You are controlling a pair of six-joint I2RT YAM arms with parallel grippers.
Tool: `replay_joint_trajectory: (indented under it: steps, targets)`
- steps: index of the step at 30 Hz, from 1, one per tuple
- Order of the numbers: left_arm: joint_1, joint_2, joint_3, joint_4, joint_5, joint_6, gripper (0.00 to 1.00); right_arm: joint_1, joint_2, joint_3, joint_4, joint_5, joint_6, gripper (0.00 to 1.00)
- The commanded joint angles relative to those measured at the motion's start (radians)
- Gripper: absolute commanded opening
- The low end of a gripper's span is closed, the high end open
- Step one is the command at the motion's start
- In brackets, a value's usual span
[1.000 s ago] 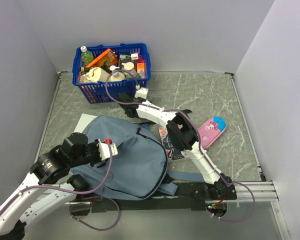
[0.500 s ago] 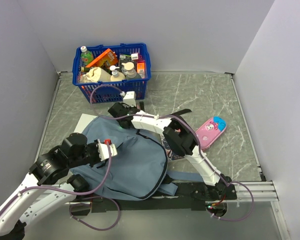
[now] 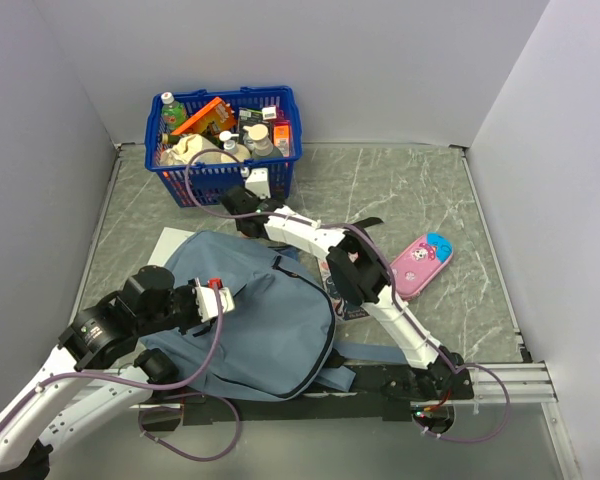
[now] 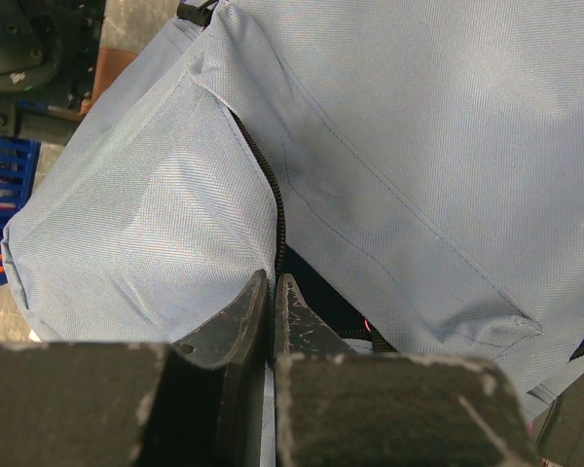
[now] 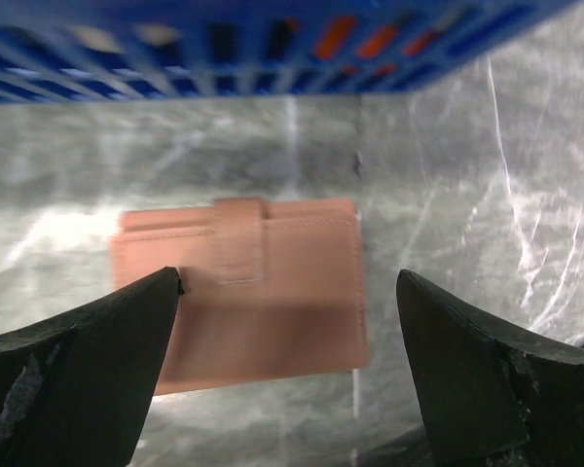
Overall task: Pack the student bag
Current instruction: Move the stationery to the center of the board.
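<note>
R gripper (image 5: 287, 284) hangs wide open right over the pink wallet (image 5: 258, 326), lying long-ways finger to finger by the blue basket (image 3: 291, 112); student bag (image 3: 255, 325) sits just in front, zip edge pinched tight in L gripper (image 4: 273, 292).

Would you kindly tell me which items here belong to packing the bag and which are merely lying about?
Likely for the job: student bag, pinched at its zipper edge by the left gripper; salmon wallet under the open right gripper; pink pencil case.
Probably just lying about: the filled blue basket.
</note>
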State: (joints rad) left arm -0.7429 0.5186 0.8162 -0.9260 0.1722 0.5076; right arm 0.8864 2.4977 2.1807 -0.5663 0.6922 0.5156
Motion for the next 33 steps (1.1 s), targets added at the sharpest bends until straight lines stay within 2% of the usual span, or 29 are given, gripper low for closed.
replay_joint_trajectory:
  steps: [1,7,12,17,20,22,24,25,26,29,33]
  targets:
    - [0.002,-0.008,0.06,0.038,0.029,-0.004,0.01,-0.014,0.023,0.001,-0.11,-0.011,0.081,1.0]
    - [0.005,-0.002,0.061,0.044,0.027,-0.007,0.01,-0.053,-0.045,-0.107,-0.152,0.015,0.187,1.0]
    - [0.01,0.011,0.078,0.032,0.03,0.0,0.01,-0.119,-0.184,-0.354,-0.058,-0.023,0.241,0.98]
    - [0.014,0.02,0.093,0.013,0.013,0.009,0.01,-0.152,-0.238,-0.398,-0.113,0.003,0.27,0.91]
    - [0.02,0.017,0.109,-0.019,-0.007,0.025,0.01,-0.141,-0.293,-0.449,-0.074,-0.003,0.239,0.91]
    - [0.022,0.005,0.165,-0.057,-0.013,0.045,0.01,-0.121,-0.321,-0.488,-0.006,0.013,0.158,0.86]
    - [0.022,-0.009,0.214,-0.068,-0.055,0.098,0.01,-0.11,-0.356,-0.516,0.032,0.014,0.132,0.81]
    - [0.022,-0.026,0.221,-0.06,-0.126,0.124,0.01,-0.115,-0.368,-0.53,0.019,0.009,0.147,0.8]
    - [0.022,-0.034,0.225,-0.06,-0.152,0.137,0.01,-0.141,-0.372,-0.529,-0.009,0.004,0.206,0.8]
    - [0.022,-0.052,0.228,-0.092,-0.169,0.144,0.01,-0.17,-0.39,-0.567,-0.066,-0.011,0.251,0.82]
    - [0.022,-0.063,0.212,-0.129,-0.152,0.117,0.01,-0.21,-0.445,-0.663,-0.05,-0.028,0.268,0.82]
